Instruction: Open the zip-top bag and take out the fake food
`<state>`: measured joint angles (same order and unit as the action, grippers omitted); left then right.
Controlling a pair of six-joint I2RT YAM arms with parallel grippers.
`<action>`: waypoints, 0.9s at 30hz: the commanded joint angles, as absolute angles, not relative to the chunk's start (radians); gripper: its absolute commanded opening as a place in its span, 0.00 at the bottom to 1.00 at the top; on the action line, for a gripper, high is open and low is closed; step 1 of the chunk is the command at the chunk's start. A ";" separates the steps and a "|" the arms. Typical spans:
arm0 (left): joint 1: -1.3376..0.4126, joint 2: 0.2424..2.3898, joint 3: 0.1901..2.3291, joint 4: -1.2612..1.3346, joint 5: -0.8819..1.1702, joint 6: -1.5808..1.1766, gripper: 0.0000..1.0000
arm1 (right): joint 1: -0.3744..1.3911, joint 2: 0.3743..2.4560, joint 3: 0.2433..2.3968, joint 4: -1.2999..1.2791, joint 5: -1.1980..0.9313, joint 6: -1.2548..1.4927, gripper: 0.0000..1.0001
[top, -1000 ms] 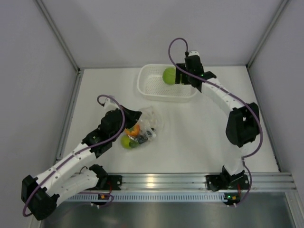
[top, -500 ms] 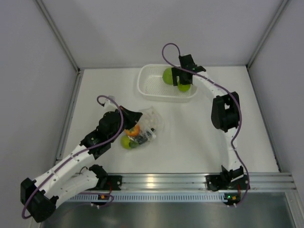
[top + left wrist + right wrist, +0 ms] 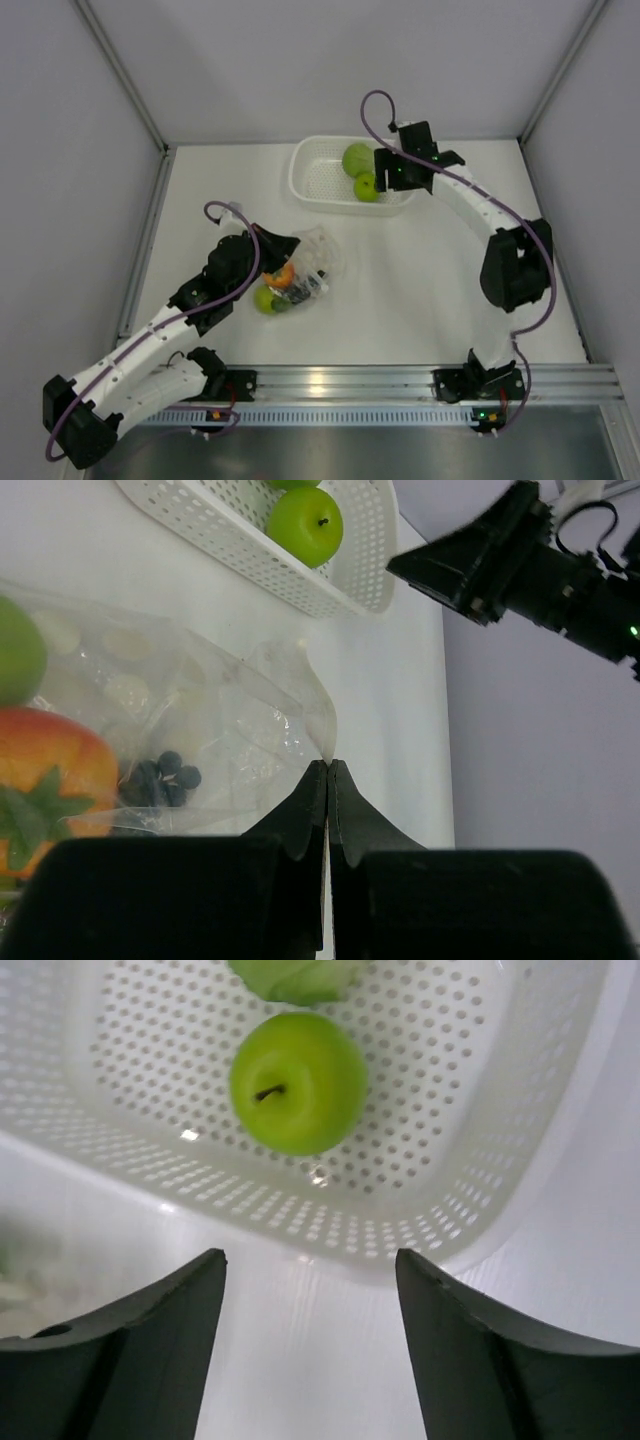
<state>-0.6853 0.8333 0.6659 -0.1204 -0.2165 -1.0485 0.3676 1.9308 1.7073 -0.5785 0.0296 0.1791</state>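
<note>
A table holds a white basket at its far side, the zip-top bag near and left. Our left gripper pinches the bag's edge, jaws together; our right gripper hangs wide, empty, beside the basket's rim. A green apple sits in the basket; a red-yellow persimmon and grapes lie bagged. We fear the slick film slipping from so small a pinch.

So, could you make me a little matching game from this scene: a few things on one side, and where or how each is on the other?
Things:
1 green apple nearest the right arm
2 grape bunch
3 left gripper
4 right gripper

States:
a shut on an edge of the zip-top bag
b open, holding nothing
c lying in the white basket
d inside the bag

Pairs: 1-c, 2-d, 3-a, 4-b
</note>
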 commanded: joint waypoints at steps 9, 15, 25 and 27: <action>-0.684 0.833 0.721 -0.089 -0.232 -1.069 0.00 | 0.521 1.402 1.113 -0.175 -0.308 0.406 0.59; -0.684 0.834 0.726 -0.089 -0.227 -1.078 0.00 | 0.678 1.381 1.028 -0.037 -0.330 0.463 0.57; -0.684 0.830 0.738 -0.089 -0.207 -1.081 0.00 | 0.841 1.515 0.966 0.311 -0.244 0.560 0.50; -0.684 0.830 0.736 -0.089 -0.204 -1.081 0.00 | 0.864 1.542 0.954 0.371 -0.221 0.574 0.52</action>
